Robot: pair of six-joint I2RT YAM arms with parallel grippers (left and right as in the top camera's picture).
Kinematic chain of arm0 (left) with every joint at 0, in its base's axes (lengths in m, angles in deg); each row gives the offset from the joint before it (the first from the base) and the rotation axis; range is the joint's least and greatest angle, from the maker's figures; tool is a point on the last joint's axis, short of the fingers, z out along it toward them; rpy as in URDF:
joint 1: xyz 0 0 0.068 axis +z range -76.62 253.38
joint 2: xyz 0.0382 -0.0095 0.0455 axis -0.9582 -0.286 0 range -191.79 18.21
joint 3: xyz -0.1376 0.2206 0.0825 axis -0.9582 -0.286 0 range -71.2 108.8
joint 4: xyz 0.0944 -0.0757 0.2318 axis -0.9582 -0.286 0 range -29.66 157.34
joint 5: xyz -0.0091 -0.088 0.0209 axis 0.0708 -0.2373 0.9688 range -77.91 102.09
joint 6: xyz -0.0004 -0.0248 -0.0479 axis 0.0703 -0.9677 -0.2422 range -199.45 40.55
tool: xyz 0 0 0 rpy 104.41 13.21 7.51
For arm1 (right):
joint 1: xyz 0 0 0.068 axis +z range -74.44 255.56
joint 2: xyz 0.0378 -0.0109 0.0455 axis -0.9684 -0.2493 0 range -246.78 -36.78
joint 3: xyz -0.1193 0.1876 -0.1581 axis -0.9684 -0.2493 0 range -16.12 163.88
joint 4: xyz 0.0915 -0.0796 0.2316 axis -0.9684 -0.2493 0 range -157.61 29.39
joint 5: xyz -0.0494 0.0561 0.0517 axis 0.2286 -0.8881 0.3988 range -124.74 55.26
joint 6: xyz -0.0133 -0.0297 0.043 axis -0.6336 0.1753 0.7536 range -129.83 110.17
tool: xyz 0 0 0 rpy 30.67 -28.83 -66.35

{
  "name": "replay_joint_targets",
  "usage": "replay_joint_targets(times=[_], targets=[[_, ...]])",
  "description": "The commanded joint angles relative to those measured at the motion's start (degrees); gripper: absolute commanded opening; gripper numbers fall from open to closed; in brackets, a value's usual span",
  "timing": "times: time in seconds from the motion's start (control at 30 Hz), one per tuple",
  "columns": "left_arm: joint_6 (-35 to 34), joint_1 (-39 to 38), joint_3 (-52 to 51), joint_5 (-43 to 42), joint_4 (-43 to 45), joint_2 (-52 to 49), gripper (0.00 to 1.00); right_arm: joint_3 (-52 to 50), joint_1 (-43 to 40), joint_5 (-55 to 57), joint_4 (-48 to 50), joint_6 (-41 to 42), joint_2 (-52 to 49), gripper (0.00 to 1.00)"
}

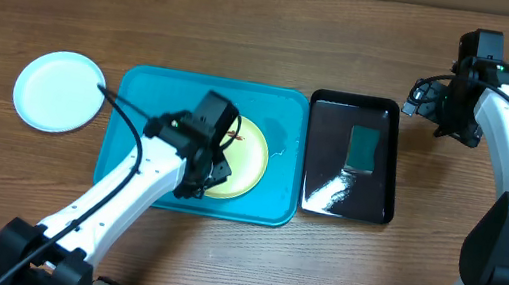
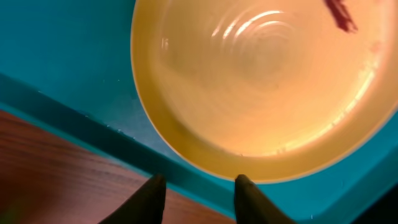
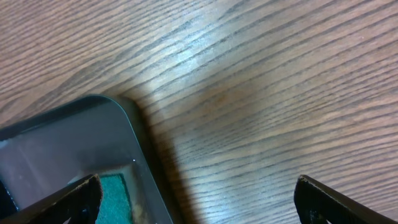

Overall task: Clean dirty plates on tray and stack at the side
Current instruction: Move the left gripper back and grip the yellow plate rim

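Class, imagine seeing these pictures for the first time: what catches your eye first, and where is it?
A bright teal tray mid-table holds a yellow plate with a reddish-brown smear, the left fingers poised at its edge. A white plate lies on the table beyond the tray's left end; a black tray holding a green sponge sits at its right.

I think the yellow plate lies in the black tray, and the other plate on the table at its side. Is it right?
Not quite. The yellow plate lies in the blue tray, as the overhead view shows. The other plate is indeed on the table at its side.
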Motion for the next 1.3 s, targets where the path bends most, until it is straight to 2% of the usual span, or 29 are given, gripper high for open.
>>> replay_joint_targets(times=[0.0, 0.2, 0.23, 0.4, 0.83, 1.0, 1.27], targets=[[-7.8, 0.5, -4.1, -0.5, 5.5, 0.1, 0.42, 0.7, -0.1, 0.1, 0.2, 0.5, 1.2, 1.0], [-9.0, 1.5, -6.0, -0.8, 7.9, 0.0, 0.4, 0.7, -0.1, 0.1, 0.2, 0.5, 1.2, 1.0], [-9.0, 1.6, -6.0, -0.9, 7.7, 0.0, 0.36, 0.7, -0.1, 0.1, 0.2, 0.4, 1.2, 1.0], [-9.2, 1.6, -7.0, -2.3, 7.8, 0.0, 0.31, 0.7, -0.1, 0.1, 0.2, 0.5, 1.2, 1.0], [-11.6, 1.6, -13.1, -2.8, 14.0, 0.0, 0.3, 0.7, -0.1, 0.1, 0.2, 0.5, 1.2, 1.0], [-11.6, 1.6, -13.4, -2.7, 14.7, -0.1, 0.25, 0.7, -0.1, 0.1, 0.2, 0.5, 1.2, 1.0], [-11.6, 1.6, -13.4, -2.7, 14.6, -0.2, 0.25, 0.7, -0.1, 0.1, 0.2, 0.5, 1.2, 1.0]])
